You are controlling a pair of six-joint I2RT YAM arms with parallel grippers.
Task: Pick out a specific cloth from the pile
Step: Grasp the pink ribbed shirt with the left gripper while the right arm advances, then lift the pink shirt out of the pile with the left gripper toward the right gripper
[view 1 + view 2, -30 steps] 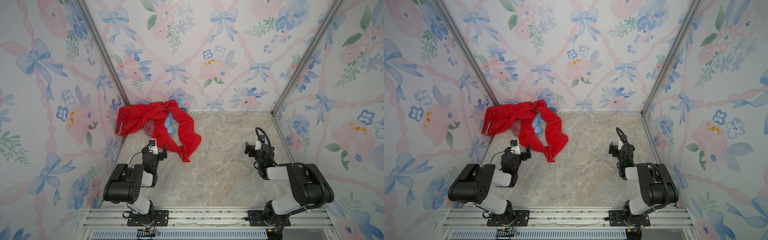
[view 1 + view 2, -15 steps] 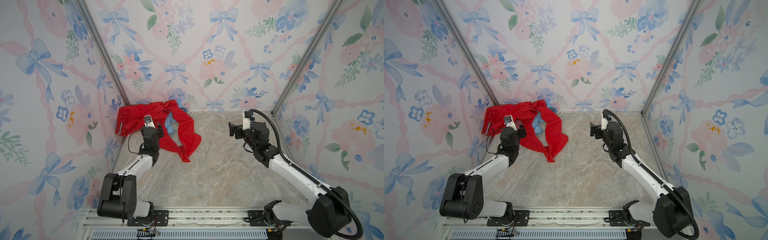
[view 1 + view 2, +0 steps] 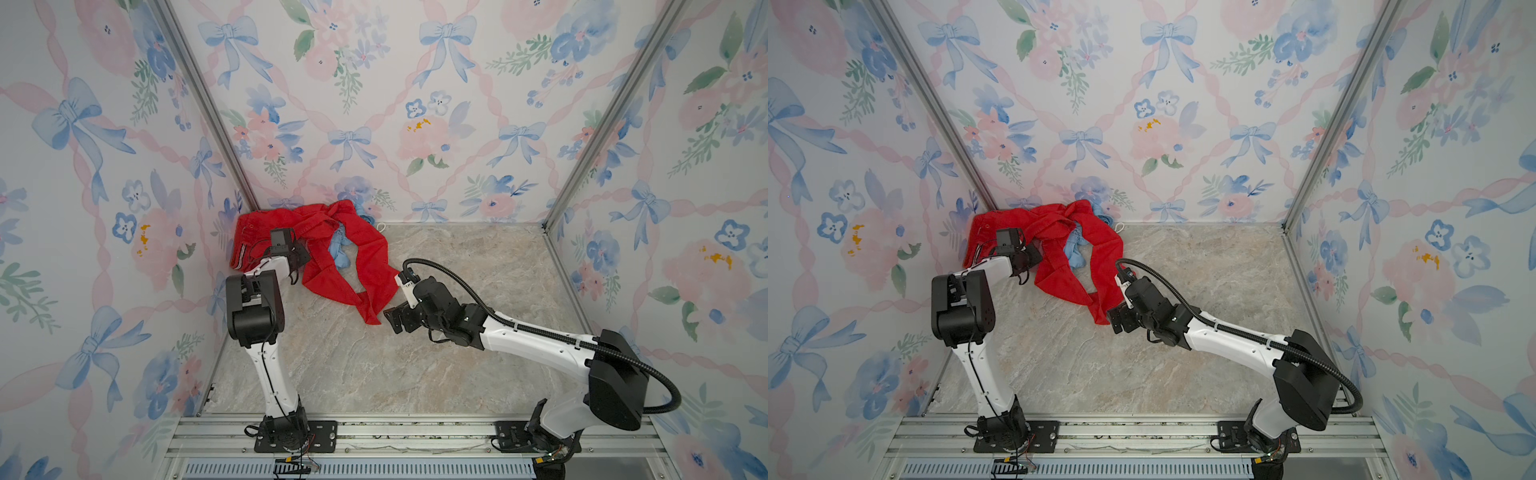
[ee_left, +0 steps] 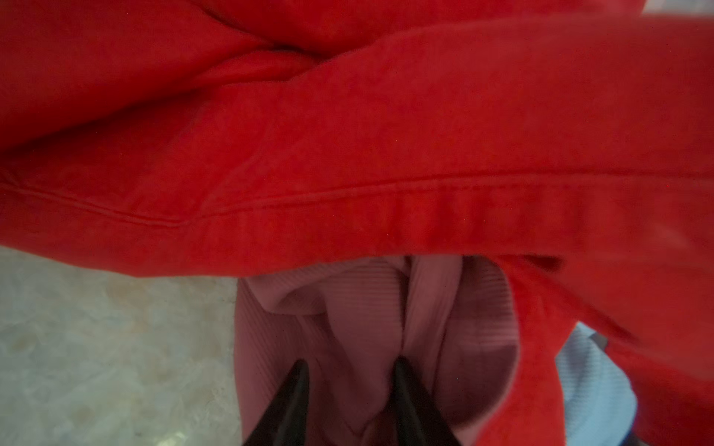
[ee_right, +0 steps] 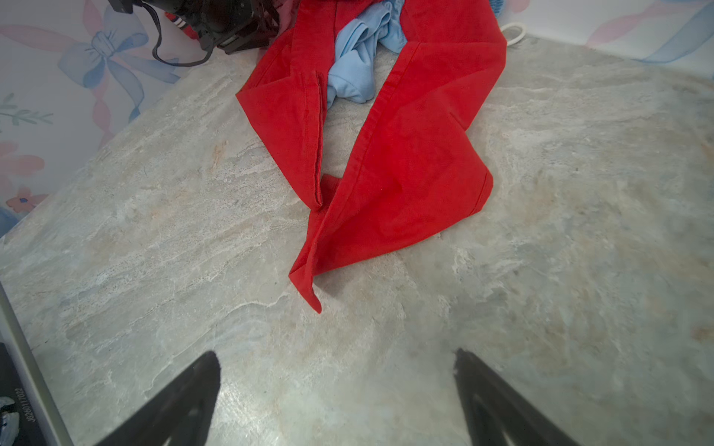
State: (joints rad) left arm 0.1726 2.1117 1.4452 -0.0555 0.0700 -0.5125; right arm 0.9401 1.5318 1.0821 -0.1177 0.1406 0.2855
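The pile lies in the back left corner: bright red trousers (image 3: 361, 257) (image 3: 1096, 257) with a light blue cloth (image 3: 340, 251) (image 3: 1075, 249) tangled between the legs. The dusty pink cloth (image 4: 367, 316) shows only in the left wrist view, tucked under a red trouser edge (image 4: 386, 135). My left gripper (image 4: 351, 365) (image 3: 297, 266) (image 3: 1027, 262) is at the pile's left side, shut on a bunched fold of the pink cloth. My right gripper (image 5: 336, 359) (image 3: 392, 322) (image 3: 1115, 322) hangs open and empty over the table, just short of the trouser leg's tip (image 5: 315, 301).
Flowered walls with metal corner posts (image 3: 203, 104) close in the marble table (image 3: 415, 365) on three sides. A white cord loop (image 3: 381, 226) lies by the back wall. The arms' mounting rail (image 3: 415, 432) runs along the front edge.
My left arm reached from the front to the pile and its jaws narrowed around the pink fold. My right arm stretched out, then swung down left to the trouser leg's tip, staying open.
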